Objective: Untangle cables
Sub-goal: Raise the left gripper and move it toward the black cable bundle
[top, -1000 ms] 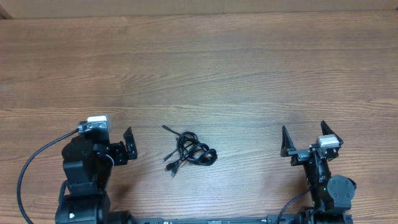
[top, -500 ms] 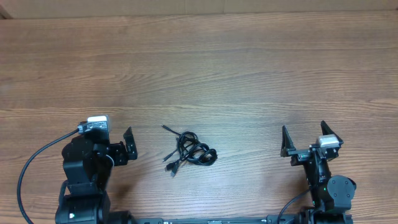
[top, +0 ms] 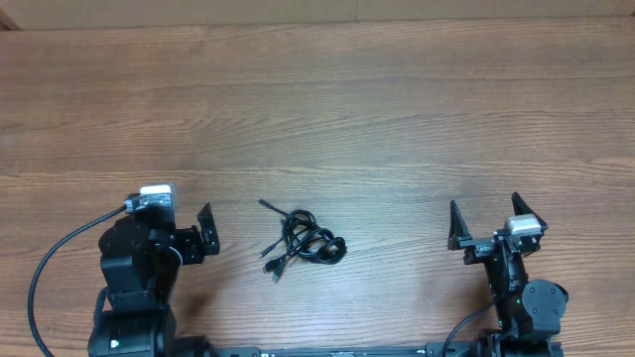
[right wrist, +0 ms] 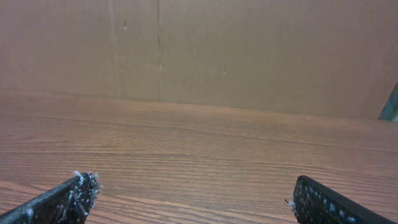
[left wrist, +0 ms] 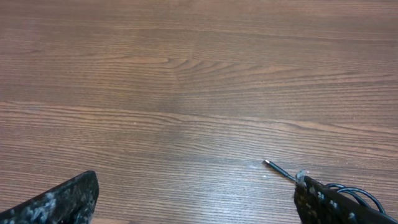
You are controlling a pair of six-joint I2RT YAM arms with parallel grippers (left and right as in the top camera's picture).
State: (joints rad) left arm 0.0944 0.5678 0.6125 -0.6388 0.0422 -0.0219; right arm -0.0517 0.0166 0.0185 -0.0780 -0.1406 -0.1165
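Note:
The cables (top: 304, 242) lie as a small black knot of thin cords on the wooden table (top: 377, 119), near its front edge, between the two arms. Loose plug ends stick out to the upper left and lower left. My left gripper (top: 171, 220) stands open just left of the knot, apart from it. In the left wrist view a plug tip of the cables (left wrist: 277, 169) shows beside the right finger (left wrist: 339, 206), and the left gripper (left wrist: 193, 211) holds nothing. My right gripper (top: 487, 220) stands open well to the right. The right gripper (right wrist: 196, 202) has only bare wood between its fingers.
A brown cardboard wall (right wrist: 249, 56) runs along the table's far edge. A thick black wire (top: 48, 270) loops out from the camera on the left gripper at the front left.

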